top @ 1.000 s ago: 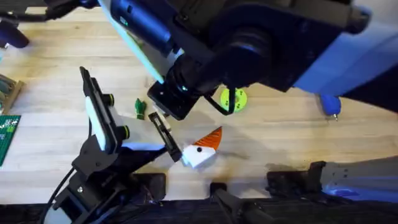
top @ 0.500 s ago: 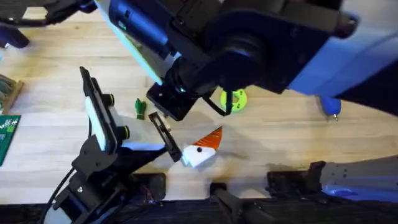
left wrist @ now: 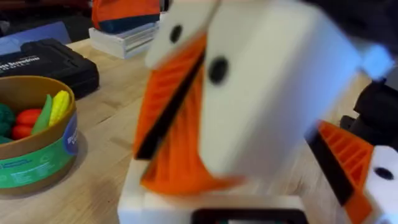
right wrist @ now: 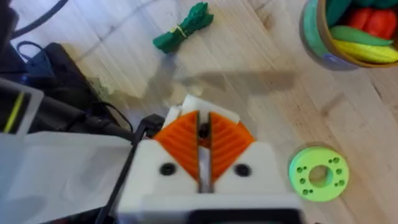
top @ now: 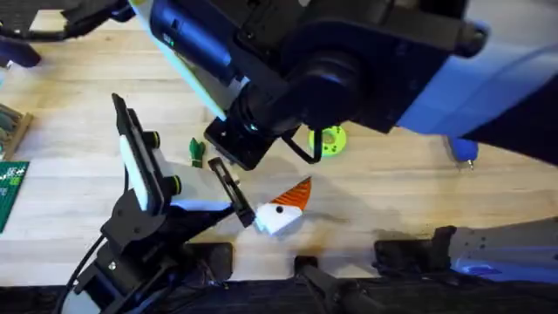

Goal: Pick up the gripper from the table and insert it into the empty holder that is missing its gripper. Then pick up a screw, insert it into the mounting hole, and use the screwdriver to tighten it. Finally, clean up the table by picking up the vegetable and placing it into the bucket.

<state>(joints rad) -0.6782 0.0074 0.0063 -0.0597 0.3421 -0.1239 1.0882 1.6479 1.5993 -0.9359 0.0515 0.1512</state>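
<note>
My right gripper (right wrist: 204,155) has its white fingers and orange ribbed pads pressed shut high above the table; a small dark spot sits in the seam, and I cannot tell what it is. The right arm (top: 349,61) looms large and dark across the overhead view. My left gripper (top: 281,208) lies low near the front edge. In the left wrist view a white gripper piece with an orange pad (left wrist: 205,106) leans tilted close to the camera. The dark-green vegetable (top: 196,153) (right wrist: 183,28) lies loose on the wood. The bucket (left wrist: 37,155) (right wrist: 311,31) holds several toy vegetables. The blue screwdriver (top: 462,148) rests at the right.
A lime-green disc with holes (top: 330,139) (right wrist: 319,174) lies beside the right arm. A black case (left wrist: 43,59) and a white-and-orange stack (left wrist: 124,25) stand behind the bucket. A green circuit board (top: 10,192) sits at the left edge. The left arm's base (top: 131,235) fills the lower left.
The right arm has drifted slightly left under the overhead camera, uncovering a little more of the lime disc. The left arm, vegetable and screwdriver have not moved.
</note>
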